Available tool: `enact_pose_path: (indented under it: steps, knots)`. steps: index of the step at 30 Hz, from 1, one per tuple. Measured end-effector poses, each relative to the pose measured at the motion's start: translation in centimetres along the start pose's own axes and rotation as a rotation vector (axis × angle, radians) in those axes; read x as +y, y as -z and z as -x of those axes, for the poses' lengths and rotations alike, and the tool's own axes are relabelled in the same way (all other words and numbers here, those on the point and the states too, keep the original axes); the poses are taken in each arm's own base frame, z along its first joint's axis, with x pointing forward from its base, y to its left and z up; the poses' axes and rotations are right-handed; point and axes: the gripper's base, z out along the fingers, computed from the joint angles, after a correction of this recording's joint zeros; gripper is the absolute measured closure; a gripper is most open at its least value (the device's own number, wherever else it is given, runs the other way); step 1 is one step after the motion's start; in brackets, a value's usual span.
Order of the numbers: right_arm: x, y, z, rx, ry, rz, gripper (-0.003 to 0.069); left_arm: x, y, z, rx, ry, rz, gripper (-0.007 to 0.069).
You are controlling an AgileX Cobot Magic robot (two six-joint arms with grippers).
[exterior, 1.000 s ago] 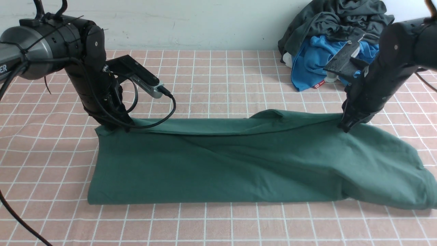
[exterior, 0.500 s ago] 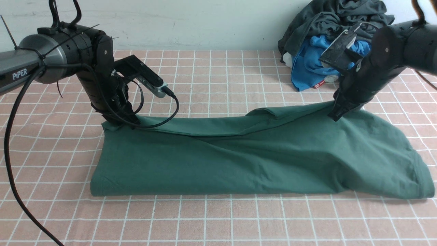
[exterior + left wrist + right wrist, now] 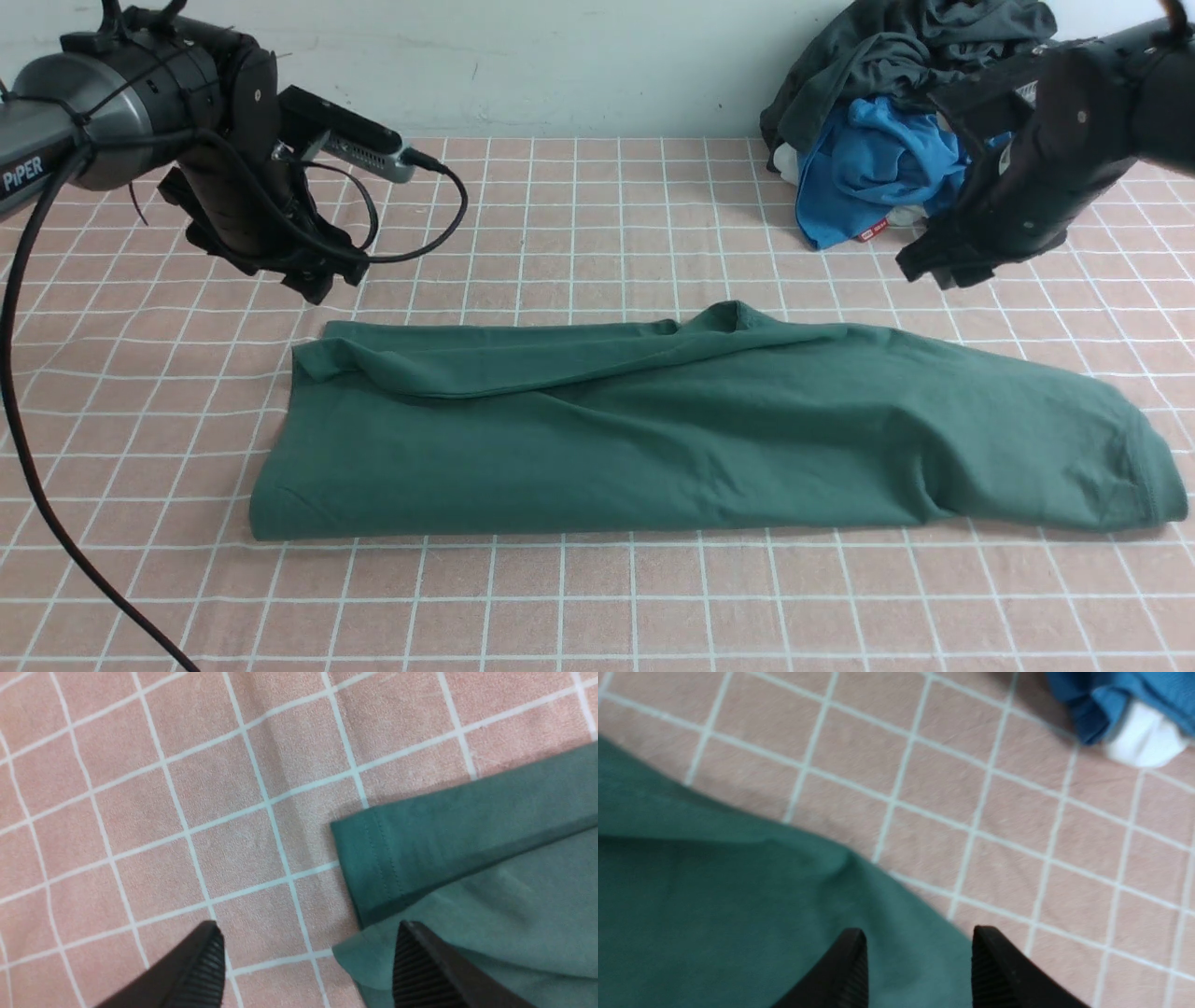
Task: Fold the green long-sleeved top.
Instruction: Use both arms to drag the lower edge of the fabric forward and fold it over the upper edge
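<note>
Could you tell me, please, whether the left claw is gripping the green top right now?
No, the left claw is open with its fingers well apart, and the green top lies flat beneath it, unclamped.

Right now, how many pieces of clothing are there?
4: green top spread mid-table; blue, dark grey and white garments heaped at the far right. Others may lie hidden underneath.

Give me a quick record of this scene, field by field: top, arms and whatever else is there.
top: green, lying in a long folded band on the tablecloth, held by nothing
left arm: over the far left corner, jaws open, empty
right arm: near the far right edge, jaws open, empty
clothes pile: grey, blue and white, far right
</note>
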Motion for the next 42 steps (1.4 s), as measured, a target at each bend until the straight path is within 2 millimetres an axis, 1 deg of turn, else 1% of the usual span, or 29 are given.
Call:
enact_pose_path:
  steps: [1, 2, 3, 4, 6, 9, 10, 11, 12, 14, 17, 20, 21, 22, 23, 24, 27, 31, 33, 35, 37, 39, 40, 41, 42]
  knots:
    - [0.4, 0.0, 0.0, 0.002, 0.008, 0.016, 0.0368, 0.0, 0.0, 0.0, 0.006, 0.002, -0.002, 0.0179]
    - [2.2, -0.1, -0.1, 0.032, 0.053, 0.1, 0.0384, -0.2, 0.3, 0.0, 0.022, 0.011, -0.013, 0.0195]
    - [2.7, -0.1, 0.0, 0.032, 0.064, 0.124, 0.0387, -0.3, 0.3, 0.0, 0.023, 0.009, -0.014, 0.02]
    - [4.6, -0.4, 0.0, 0.036, 0.11, 0.201, 0.041, -0.7, 0.4, -0.1, 0.045, 0.006, -0.024, 0.0231]
    - [7.1, -1.4, 0.1, 0.027, 0.163, 0.292, 0.0443, -1.2, 0.5, -0.2, 0.067, 0.003, -0.04, 0.0282]
    - [9.6, -3.5, 0.3, -0.005, 0.199, 0.34, 0.0491, -1.8, 0.6, -0.3, 0.09, -0.002, -0.058, 0.0358]
    - [10.3, -4.6, 0.3, -0.021, 0.203, 0.339, 0.0512, -2.0, 0.6, -0.4, 0.101, -0.014, -0.065, 0.0405]
    - [10.3, -4.8, 0.3, -0.023, 0.202, 0.338, 0.0516, -2.0, 0.6, -0.4, 0.104, -0.014, -0.066, 0.0412]
    - [10.8, -6.5, 0.3, -0.048, 0.19, 0.326, 0.0544, -2.2, 0.7, -0.6, 0.127, -0.031, -0.076, 0.0466]
    - [11.0, -7.8, 0.4, -0.074, 0.143, 0.313, 0.0566, -2.4, 0.7, -0.8, 0.149, -0.048, -0.088, 0.0532]
    - [10.6, -8.6, 1.2, -0.166, 0.039, 0.279, 0.0587, -2.5, 0.8, -0.9, 0.167, -0.064, -0.098, 0.0602]
    - [9.8, -9.6, 1.7, -0.232, -0.08, 0.253, 0.0593, -2.6, 0.8, -1.0, 0.177, -0.068, -0.112, 0.0623]
    - [9.5, -9.8, 1.8, -0.246, -0.099, 0.246, 0.0593, -2.6, 0.8, -1.0, 0.176, -0.067, -0.116, 0.0626]
    - [8.7, -9.9, 2.0, -0.276, -0.166, 0.235, 0.0593, -2.7, 0.8, -1.0, 0.175, -0.066, -0.123, 0.0628]
    - [8.6, -9.9, 2.0, -0.276, -0.174, 0.234, 0.0593, -2.7, 0.8, -1.0, 0.175, -0.065, -0.124, 0.0628]
    - [8.1, -9.9, 2.2, -0.29, -0.204, 0.23, 0.0593, -2.7, 0.8, -1.0, 0.174, -0.063, -0.127, 0.0628]
    - [5.3, -9.4, 3.4, -0.333, -0.328, 0.212, 0.0593, -3.0, 0.8, -1.0, 0.171, -0.054, -0.15, 0.0628]
    - [2.7, -8.3, 4.4, -0.32, -0.377, 0.208, 0.0593, -3.6, 0.9, -0.9, 0.159, -0.058, -0.221, 0.0628]
    - [1.9, -7.7, 4.8, -0.297, -0.381, 0.214, 0.0594, -4.1, 1.0, -0.9, 0.155, -0.095, -0.277, 0.0628]
    - [1.7, -7.2, 5.2, -0.284, -0.375, 0.22, 0.0594, -5.0, 1.0, -0.9, 0.156, -0.146, -0.343, 0.0628]
    - [1.8, -6.6, 5.4, -0.245, -0.346, 0.233, 0.0594, -6.5, 0.9, -0.8, 0.148, -0.235, -0.416, 0.0628]
    - [1.9, -6.2, 5.5, -0.225, -0.318, 0.241, 0.0594, -8.0, 0.3, -0.8, 0.147, -0.33, -0.448, 0.0628]
    - [1.9, -6.1, 5.5, -0.211, -0.307, 0.247, 0.0594, -8.9, -0.5, -0.8, 0.161, -0.378, -0.456, 0.0628]
    - [1.9, -6.1, 5.5, -0.21, -0.305, 0.248, 0.0594, -9.0, -0.6, -0.9, 0.163, -0.385, -0.456, 0.0628]
    - [2.0, -6.1, 5.4, -0.195, -0.295, 0.252, 0.0594, -10.0, -1.6, -1.0, 0.192, -0.431, -0.447, 0.0628]
